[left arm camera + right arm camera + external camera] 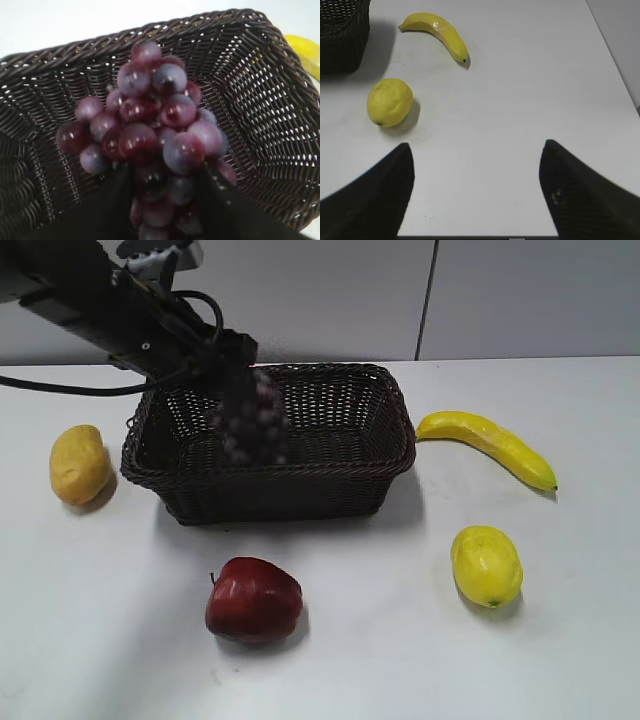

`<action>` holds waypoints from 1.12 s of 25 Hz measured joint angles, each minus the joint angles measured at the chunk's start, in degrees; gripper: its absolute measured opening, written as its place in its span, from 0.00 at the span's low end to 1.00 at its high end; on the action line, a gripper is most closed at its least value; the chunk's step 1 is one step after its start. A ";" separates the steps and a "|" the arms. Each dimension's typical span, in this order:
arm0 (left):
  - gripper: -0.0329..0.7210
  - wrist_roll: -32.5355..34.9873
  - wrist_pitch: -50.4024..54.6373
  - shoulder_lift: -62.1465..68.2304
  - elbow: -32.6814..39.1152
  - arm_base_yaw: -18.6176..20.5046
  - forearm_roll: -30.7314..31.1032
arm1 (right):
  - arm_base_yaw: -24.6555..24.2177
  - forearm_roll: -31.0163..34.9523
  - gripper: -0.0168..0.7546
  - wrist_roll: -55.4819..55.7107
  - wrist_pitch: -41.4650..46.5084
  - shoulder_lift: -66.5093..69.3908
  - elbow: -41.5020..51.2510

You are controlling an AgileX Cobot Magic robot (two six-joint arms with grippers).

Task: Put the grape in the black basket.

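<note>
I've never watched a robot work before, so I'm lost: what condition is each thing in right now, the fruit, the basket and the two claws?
grape: being let go over the basket, not set down.
black basket: upright on the table, nothing seen resting inside.
left gripper: opening, letting go of the grape.
right gripper: open, holding nothing, above bare table.
apple: lying on the table, untouched.
lemon: on the table.
banana: on the table.
potato: on the table, left of the basket.

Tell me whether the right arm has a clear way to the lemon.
Probably yes. The right gripper hangs open over bare table, and the lemon lies ahead to its left, apart from the banana and basket.
</note>
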 joint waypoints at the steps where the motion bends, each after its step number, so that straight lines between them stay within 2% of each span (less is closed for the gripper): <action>1: 0.81 0.00 0.67 -0.12 0.00 0.00 0.06 | 0.00 0.00 0.79 0.00 0.00 0.00 0.00; 3: 0.87 0.00 2.63 -1.01 0.00 0.00 0.13 | 0.00 0.00 0.79 0.00 0.00 0.00 0.00; 8: 0.82 0.00 6.51 -6.49 0.00 0.00 1.72 | 0.00 0.00 0.79 0.00 0.00 0.00 0.00; 17: 0.81 -0.11 16.05 -23.83 0.00 0.00 7.95 | 0.00 0.00 0.79 0.00 0.00 0.00 0.00; 20: 0.81 -2.46 20.45 -29.11 -0.02 0.00 12.18 | 0.00 0.00 0.79 0.00 0.00 0.00 0.00; 24: 0.81 -7.97 29.03 -34.24 -0.24 0.00 21.40 | 0.00 0.00 0.79 0.00 0.00 0.00 0.00; 28: 0.81 -10.22 37.50 -37.40 0.06 0.00 26.33 | 0.00 0.00 0.79 0.00 0.00 0.00 0.00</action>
